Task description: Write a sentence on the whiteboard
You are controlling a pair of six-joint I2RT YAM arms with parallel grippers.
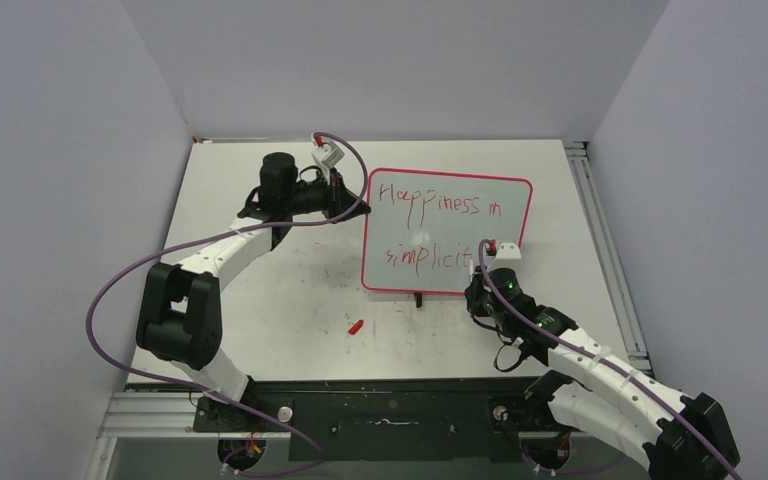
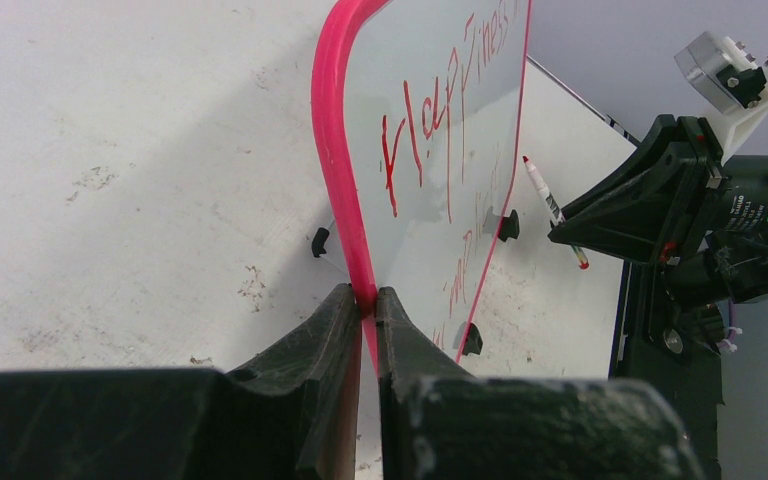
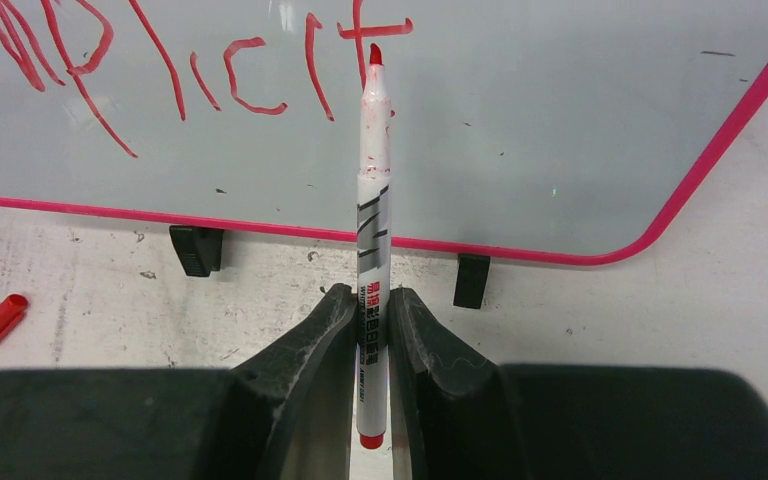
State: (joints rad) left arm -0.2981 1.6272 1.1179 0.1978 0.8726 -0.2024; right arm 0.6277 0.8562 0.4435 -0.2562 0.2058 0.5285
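Your right gripper (image 3: 371, 305) clamps the marker (image 3: 372, 190), tip by the last letter of the sentence (image 3: 163, 72). Your left gripper (image 2: 364, 300) pinches the whiteboard (image 2: 334, 150) by its rim.

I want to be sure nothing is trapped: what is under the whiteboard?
Along the near rim of the whiteboard, two small black clip feet show beneath it, resting on the white table. Anything under the board's middle is covered by the board and cannot be seen.

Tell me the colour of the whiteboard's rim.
Pink-red; the whiteboard rim shows best in the left wrist view.
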